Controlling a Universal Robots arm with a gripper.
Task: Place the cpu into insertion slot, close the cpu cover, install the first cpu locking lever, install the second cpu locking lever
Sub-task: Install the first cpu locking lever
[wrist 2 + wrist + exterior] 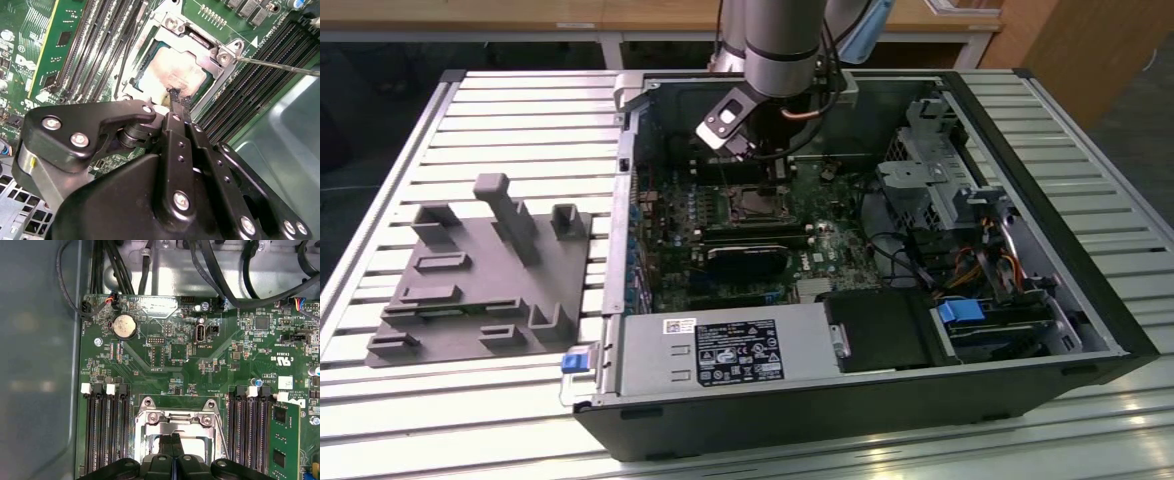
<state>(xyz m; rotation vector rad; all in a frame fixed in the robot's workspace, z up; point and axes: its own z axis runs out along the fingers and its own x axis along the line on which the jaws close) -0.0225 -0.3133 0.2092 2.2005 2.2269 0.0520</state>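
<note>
The cpu (175, 72), with its pale metal top, lies in the insertion slot (754, 205) on the green board inside the open computer case. The silvery cpu cover (221, 54) lies flat around it as a frame, and its hinge end with two screws (172, 417) shows in the first wrist view. My gripper (176, 96) is shut, with its black fingertips pressed together. The tips rest at one edge of the cpu and cover (172, 441). In the exterior view the gripper (767, 160) hangs just above the slot. A thin metal locking lever (280, 66) sticks out sideways from the cover's corner.
Long black memory slots (85, 50) flank the socket on both sides. A memory module, a power supply (720, 350), a drive cage (941, 170) and cables crowd the case. A grey fixture (480, 270) stands on the slatted table at the exterior view's left.
</note>
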